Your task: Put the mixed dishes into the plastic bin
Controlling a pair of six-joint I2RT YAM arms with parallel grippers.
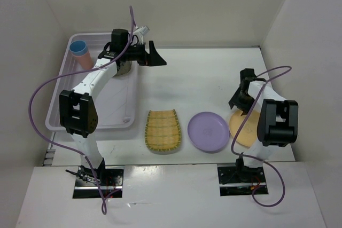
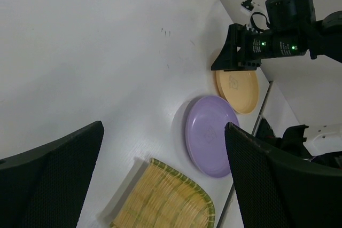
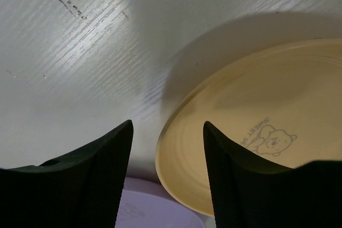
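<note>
The orange plate (image 3: 256, 105) spreads toward 5 o'clock from the right gripper (image 3: 166, 129), whose half-open jaws straddle its rim, gripping nothing; the left gripper (image 2: 164, 129) gapes empty, farther off.

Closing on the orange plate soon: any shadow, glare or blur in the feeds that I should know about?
Right wrist: orange plate sharp, bear print readable, but a broad shadow darkens its upper rim and the table beyond; glare top left on the table; right fingers near-black. Left wrist: lilac plate sharp, left fingers soft. Top: even light, right arm covers part of the orange plate.
</note>
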